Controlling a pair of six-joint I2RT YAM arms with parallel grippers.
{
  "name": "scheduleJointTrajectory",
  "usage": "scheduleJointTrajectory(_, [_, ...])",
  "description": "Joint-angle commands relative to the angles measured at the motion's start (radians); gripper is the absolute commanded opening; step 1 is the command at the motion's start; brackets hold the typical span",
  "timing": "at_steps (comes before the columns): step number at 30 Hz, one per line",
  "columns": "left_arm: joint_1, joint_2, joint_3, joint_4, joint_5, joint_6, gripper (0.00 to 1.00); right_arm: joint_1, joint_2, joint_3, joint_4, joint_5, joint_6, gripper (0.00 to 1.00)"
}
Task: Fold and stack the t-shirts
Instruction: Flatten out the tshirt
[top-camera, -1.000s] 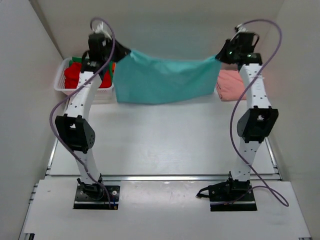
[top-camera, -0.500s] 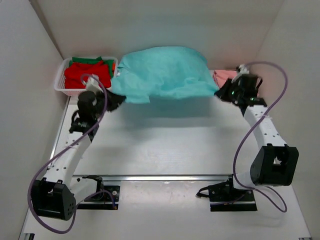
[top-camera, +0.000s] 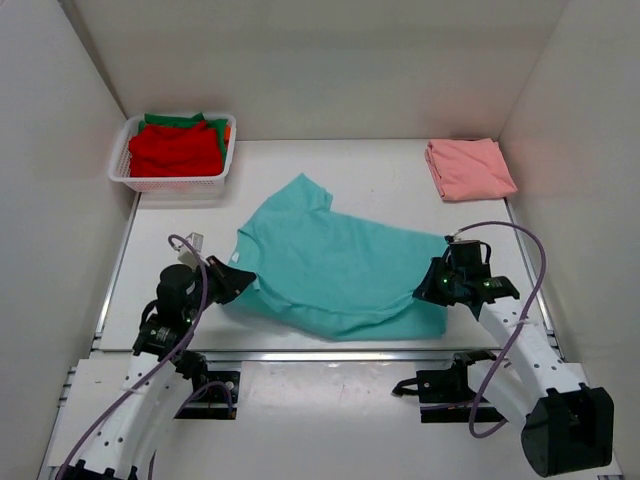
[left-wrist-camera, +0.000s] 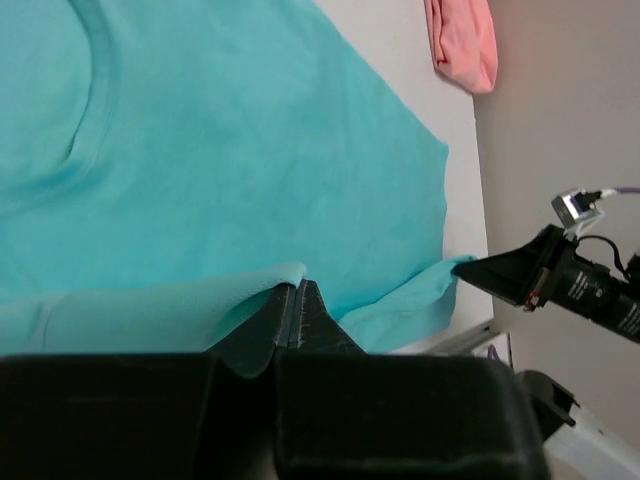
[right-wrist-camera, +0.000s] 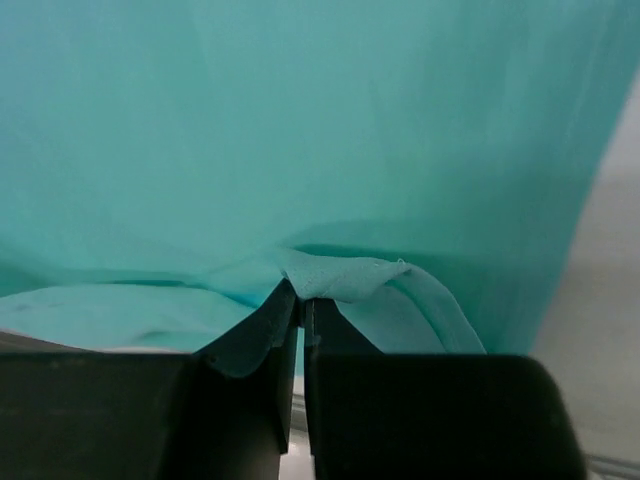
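Dropped from midair, the soft teal cloth t-shirt (top-camera: 335, 265) lies by the near edge (left gripper (top-camera: 240, 280), right gripper (top-camera: 430, 287) pinching it).

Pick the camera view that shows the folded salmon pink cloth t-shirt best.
The top external view: the folded salmon pink cloth t-shirt lies whole at the table's far right. The left wrist view catches only part of it, at the top edge. The right wrist view shows none of it, only the teal cloth t-shirt.
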Motion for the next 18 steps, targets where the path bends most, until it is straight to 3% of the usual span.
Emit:
scheduleJointTrajectory(1, [-0.012, 0.006, -0.012, -0.018, 0.040, -0.044, 0.00, -0.082, 0.010, 0.048, -0.049, -0.030, 0.012, 0.00])
scheduleJointTrajectory(4, [0.013, 0.091, 0.023, 0.034, 0.025, -0.023, 0.00, -0.236, 0.037, 0.043, -0.006, -0.171, -0.068, 0.00])
scheduleJointTrajectory(6, [0.028, 0.210, 0.060, 0.096, 0.033, -0.001, 0.00, -0.250, 0.107, 0.084, 0.032, -0.186, -0.116, 0.00])
scheduleJointTrajectory(9, [0.073, 0.527, 0.289, 0.220, 0.073, 0.041, 0.00, -0.207, 0.402, 0.312, 0.101, -0.173, -0.173, 0.00])
scheduleJointTrajectory(10, [0.095, 0.689, 0.366, 0.251, 0.109, 0.061, 0.00, -0.195, 0.470, 0.475, 0.096, -0.182, -0.194, 0.00])
scheduleJointTrajectory(11, [0.103, 0.848, 0.559, 0.233, 0.153, 0.074, 0.00, -0.183, 0.594, 0.673, 0.081, -0.184, -0.213, 0.00])
scheduleJointTrajectory(12, [0.105, 0.912, 0.667, 0.213, 0.171, 0.078, 0.00, -0.177, 0.714, 0.798, 0.025, -0.180, -0.222, 0.00])
scheduleJointTrajectory(14, [0.108, 1.131, 1.094, 0.100, 0.176, 0.098, 0.00, -0.138, 0.850, 1.265, -0.046, -0.134, -0.239, 0.00])
scheduleJointTrajectory(15, [0.112, 1.158, 1.274, 0.038, 0.162, 0.107, 0.00, -0.137, 0.935, 1.489, -0.098, -0.105, -0.239, 0.00])
scheduleJointTrajectory(18, [0.105, 1.236, 1.561, -0.071, 0.094, 0.144, 0.00, -0.146, 1.093, 1.870, -0.184, -0.173, -0.204, 0.00])
